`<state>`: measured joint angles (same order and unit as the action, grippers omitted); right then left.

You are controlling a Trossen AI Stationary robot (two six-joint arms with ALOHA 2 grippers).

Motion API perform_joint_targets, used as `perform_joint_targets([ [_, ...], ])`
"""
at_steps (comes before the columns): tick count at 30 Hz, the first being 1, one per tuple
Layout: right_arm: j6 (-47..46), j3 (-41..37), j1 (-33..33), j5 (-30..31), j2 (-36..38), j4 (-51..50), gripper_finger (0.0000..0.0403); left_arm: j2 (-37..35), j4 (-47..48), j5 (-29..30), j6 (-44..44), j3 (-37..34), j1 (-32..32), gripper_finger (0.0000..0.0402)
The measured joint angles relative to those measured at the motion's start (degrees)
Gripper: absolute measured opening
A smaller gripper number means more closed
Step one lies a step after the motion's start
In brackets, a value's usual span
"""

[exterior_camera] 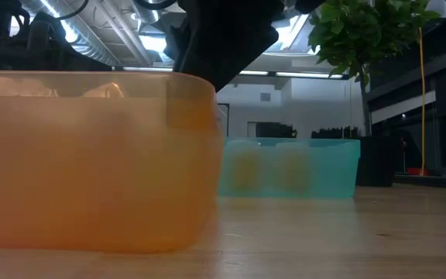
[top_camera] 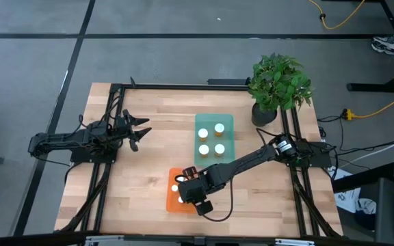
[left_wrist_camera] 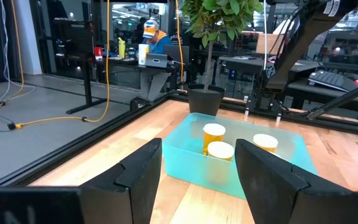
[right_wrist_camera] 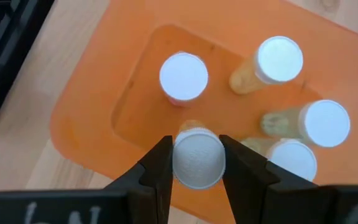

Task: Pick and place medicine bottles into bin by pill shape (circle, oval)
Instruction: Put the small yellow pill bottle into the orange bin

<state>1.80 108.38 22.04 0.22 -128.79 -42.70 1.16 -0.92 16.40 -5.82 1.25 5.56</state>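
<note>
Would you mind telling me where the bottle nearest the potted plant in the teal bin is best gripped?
I'd grip that bottle across its white cap from straight above: it stands upright, and the teal bin walls and neighbouring bottles block a side approach.

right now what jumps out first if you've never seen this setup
The right gripper over the orange bin at the table's near edge: its jaws are shut on a white-capped bottle, with four more bottles standing in that bin. Next, the teal bin at the table's centre holds four bottles, with a potted plant at the far right corner. The left gripper waits open over the table's left side.
</note>
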Motion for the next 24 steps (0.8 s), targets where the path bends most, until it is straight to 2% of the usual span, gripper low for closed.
perform_joint_targets([
  [24,1.7,0.0,-0.1,-0.2,-0.5,0.2,0.0117,0.0,0.0,0.0,0.0,0.0,0.0,0.0195],
])
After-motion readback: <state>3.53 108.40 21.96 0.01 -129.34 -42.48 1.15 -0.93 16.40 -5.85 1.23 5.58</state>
